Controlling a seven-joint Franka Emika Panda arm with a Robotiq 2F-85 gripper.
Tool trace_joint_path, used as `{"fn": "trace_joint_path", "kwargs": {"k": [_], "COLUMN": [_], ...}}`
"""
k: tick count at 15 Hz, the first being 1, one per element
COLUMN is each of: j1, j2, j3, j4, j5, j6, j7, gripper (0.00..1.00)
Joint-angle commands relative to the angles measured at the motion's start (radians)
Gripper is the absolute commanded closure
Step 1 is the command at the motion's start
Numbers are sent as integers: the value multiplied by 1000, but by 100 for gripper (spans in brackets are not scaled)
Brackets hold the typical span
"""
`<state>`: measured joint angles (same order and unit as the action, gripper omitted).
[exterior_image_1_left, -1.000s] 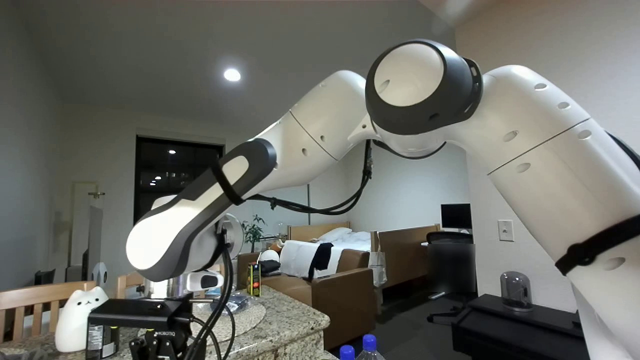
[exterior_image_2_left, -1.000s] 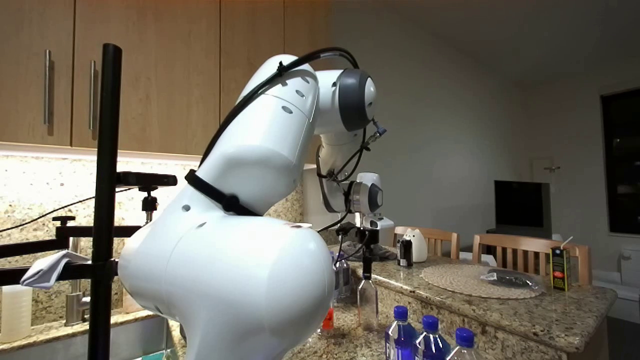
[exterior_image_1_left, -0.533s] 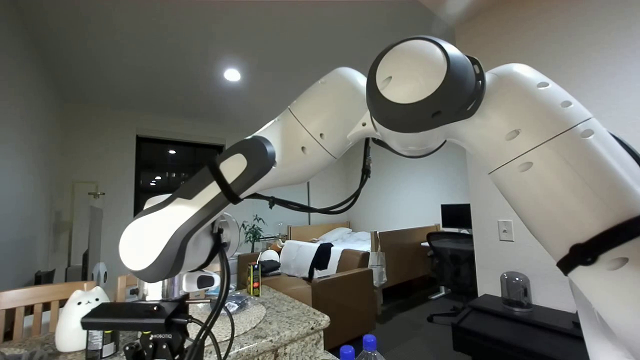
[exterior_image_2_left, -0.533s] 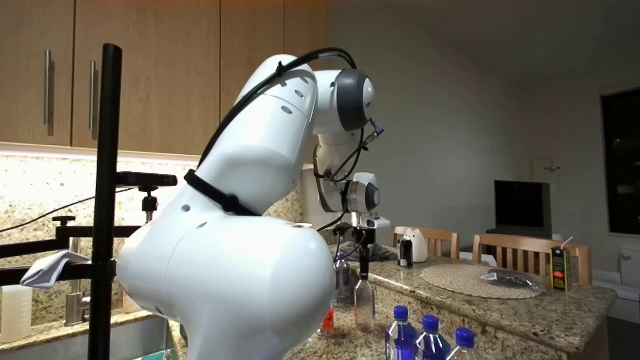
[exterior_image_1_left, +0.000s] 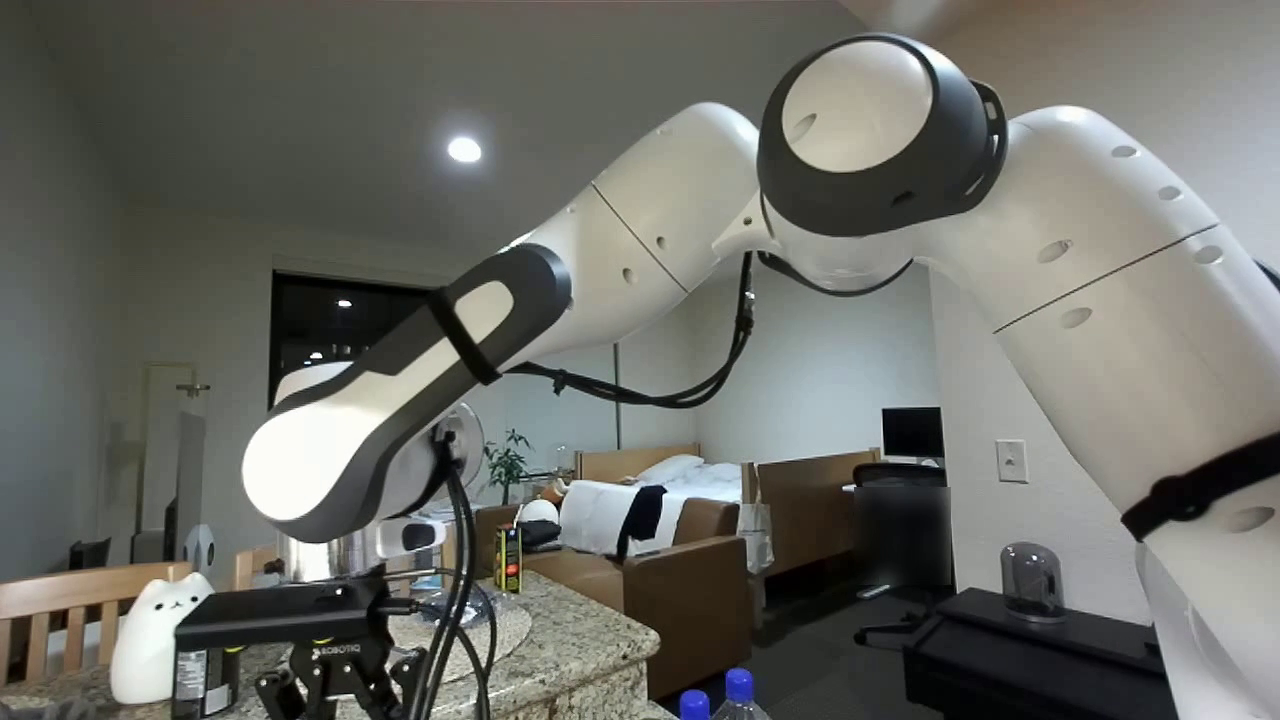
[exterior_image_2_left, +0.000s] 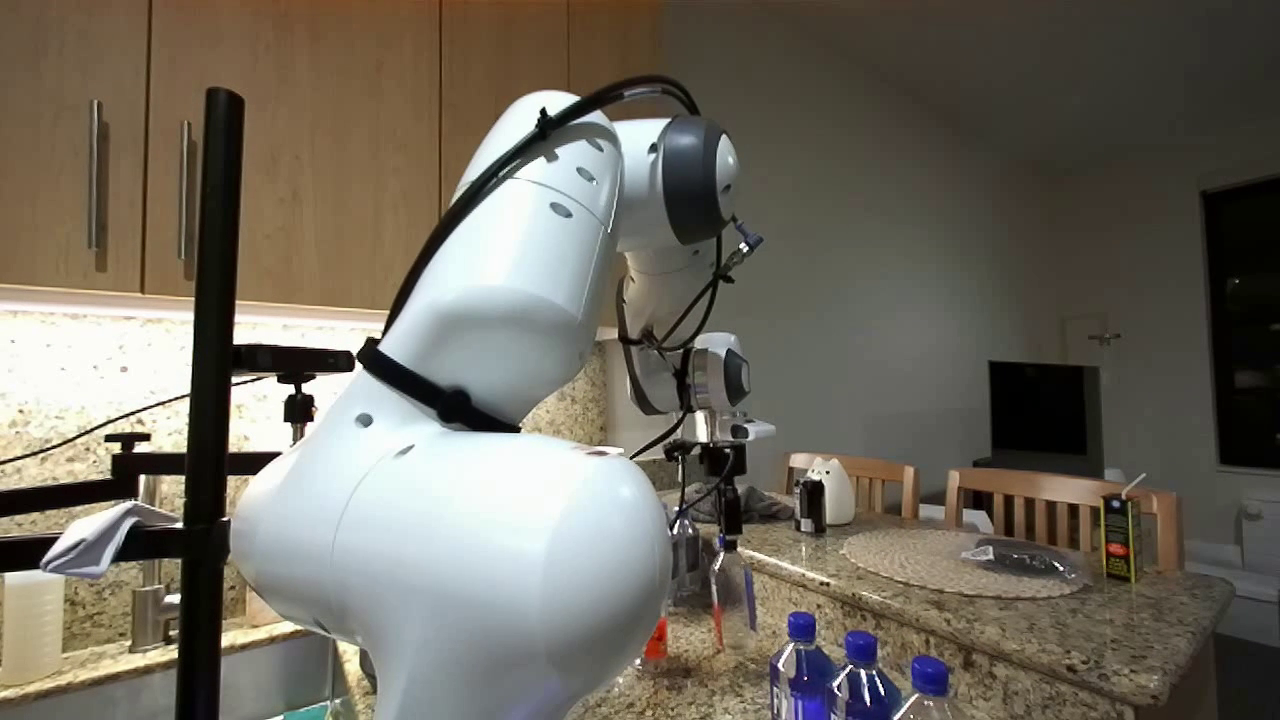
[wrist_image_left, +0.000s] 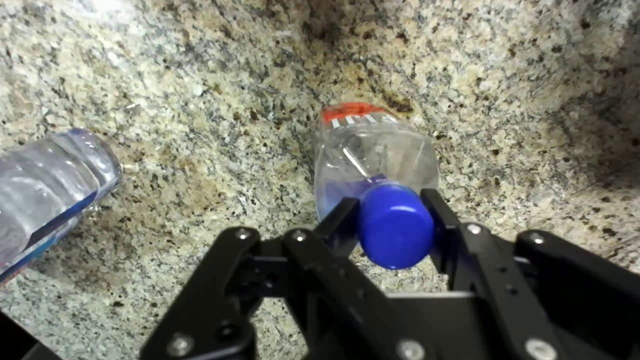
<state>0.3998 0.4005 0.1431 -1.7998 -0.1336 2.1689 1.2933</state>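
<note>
Robot arm (exterior_image_1_left: 850, 130): white, dark joint covers; elbow higher in both exterior views than a second earlier.
Raised tabletop (exterior_image_2_left: 1110, 630): speckled granite.
Lower tabletop (wrist_image_left: 200, 75): same granite, spread across the wrist view.
Placemat (exterior_image_2_left: 915, 562): round, woven, on the raised tabletop; unmoved.
Gripper (wrist_image_left: 390, 215): black, over the lower tabletop; closed on the top end of the held bottle (wrist_image_left: 380, 150); raised since the earlier frame, more of its linkage now showing in an exterior view.
Cat figure (exterior_image_2_left: 838, 492): white, on the raised tabletop; unmoved.
Held bottle: clear, near upright; turned, its red and purple panels now showing in an exterior view where a mostly clear face showed before; whether its base touches the lower tabletop cannot be told.
Three bottles (exterior_image_2_left: 862, 690): blue-capped, standing in the foreground of an exterior view; unchanged.
Second bottle (wrist_image_left: 55, 180): clear, cut by the wrist view's left edge, well apart from the held bottle.
Carton (exterior_image_2_left: 1120, 537): black and yellow, on the raised tabletop; unmoved.
Can (exterior_image_2_left: 810, 505): dark, just beside the cat figure; unmoved.
Cap (wrist_image_left: 396, 230): blue, between the gripper's jaws.
</note>
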Motion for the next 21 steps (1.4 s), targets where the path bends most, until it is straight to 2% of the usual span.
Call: {"fn": "trace_joint_path", "kwargs": {"k": [1,4,7,10,12,13,14,16,21], "j1": [-47,-99,-193,-259,-277,-246,-222,-227,-224], "j2": [-113,-183,-249,-302,-330,-346,-282,-304,-312], "j3": [14,28,87,125,124,82,75,67,67], "j4": [-128,-211,-296,-359,-385,-395,-339,-358,-363], "j5": [11,60,119,196,234,241,202,211,211], "j6": [49,92,100,72,32,8,34,16,14], "j7": [-160,-383,-599,-821,-968,-1020,-908,-967,-977], "gripper": [85,85,85,85,84,84,64,64,64]}}
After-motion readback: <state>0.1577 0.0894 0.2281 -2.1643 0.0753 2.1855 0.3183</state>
